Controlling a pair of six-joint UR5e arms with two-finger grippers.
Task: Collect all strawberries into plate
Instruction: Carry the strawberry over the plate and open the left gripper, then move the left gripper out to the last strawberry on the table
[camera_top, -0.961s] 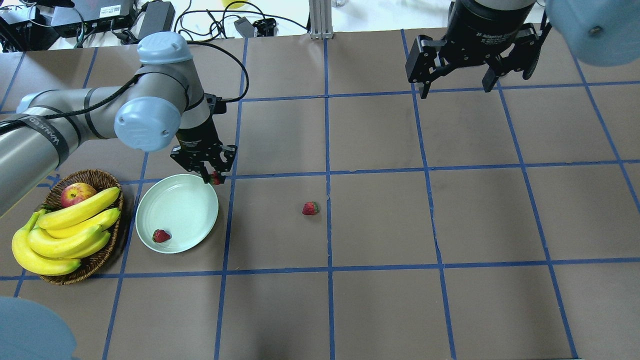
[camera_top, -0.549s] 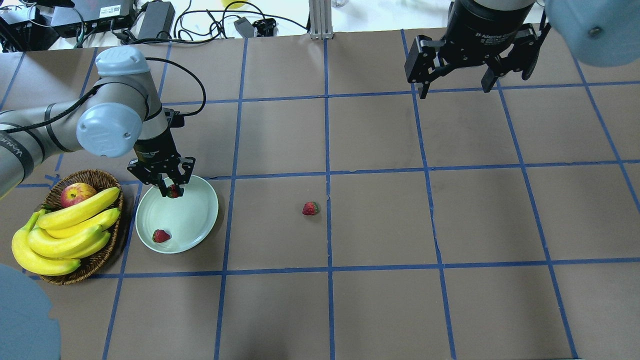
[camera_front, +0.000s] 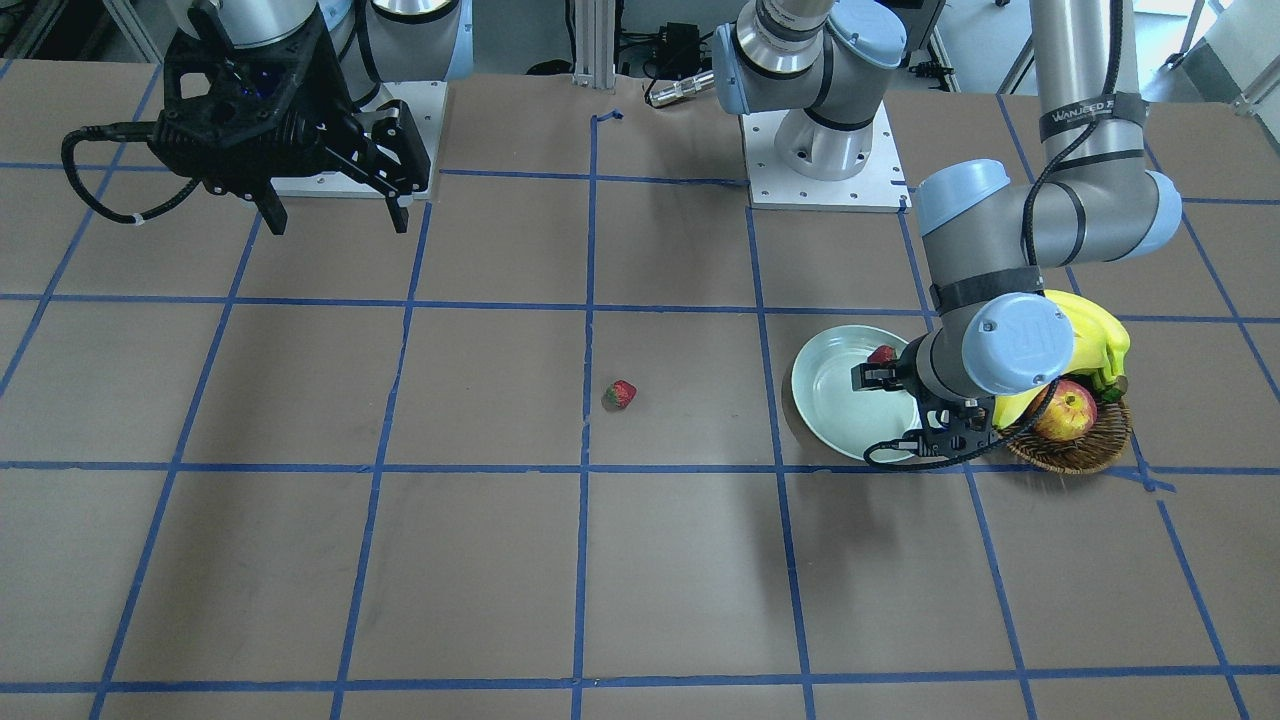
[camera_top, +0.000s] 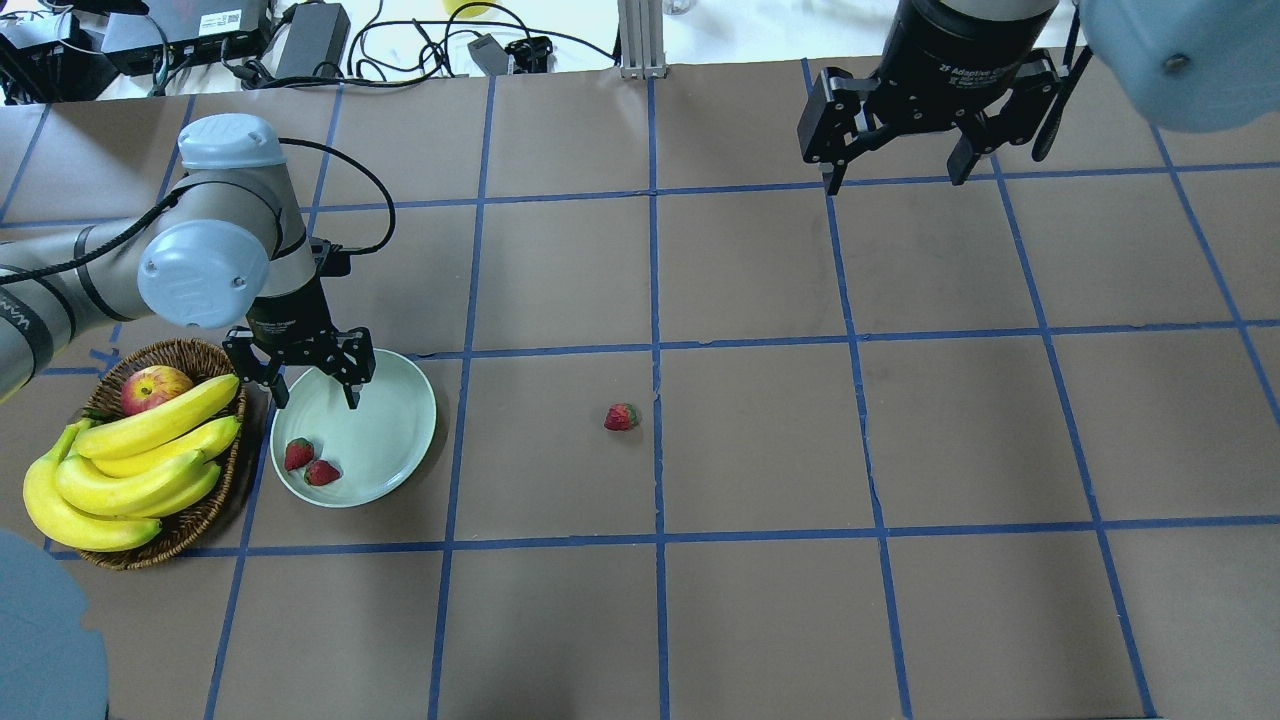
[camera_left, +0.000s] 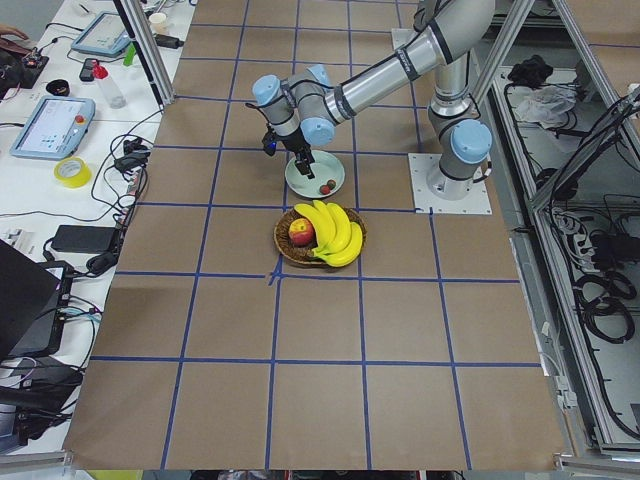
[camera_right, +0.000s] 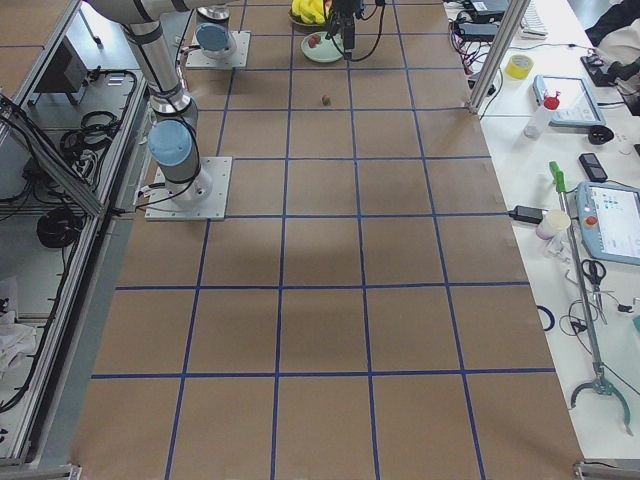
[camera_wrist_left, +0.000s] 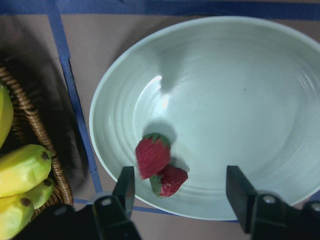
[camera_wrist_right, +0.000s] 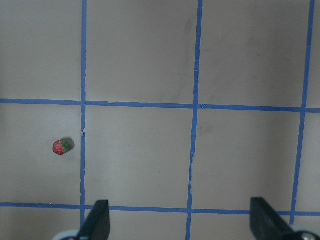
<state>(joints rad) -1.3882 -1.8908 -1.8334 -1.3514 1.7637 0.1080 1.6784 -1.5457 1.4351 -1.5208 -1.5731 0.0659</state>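
Two strawberries (camera_top: 299, 455) lie touching in the plate (camera_top: 390, 420), at the rim nearest the basket (camera_top: 190, 350). A third strawberry (camera_top: 621, 416) lies well apart on the table (camera_top: 900, 450).

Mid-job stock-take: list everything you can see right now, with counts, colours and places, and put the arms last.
strawberries on the plate: 2, red with green tops, touching, at the basket-side edge
loose strawberry: 1, red, on the bare table near its middle
plate: 1, pale mint green, beside the basket
basket: 1, brown wicker, at the robot's left
bananas: one bunch, yellow, in the basket
apple: 1, red-yellow, in the basket
table: 1, brown, blue tape grid
electronics and cables: several, mostly black, beyond the far edge
left gripper: black, over the plate, fingers open, empty
right gripper: black, raised at the far right, fingers open, empty
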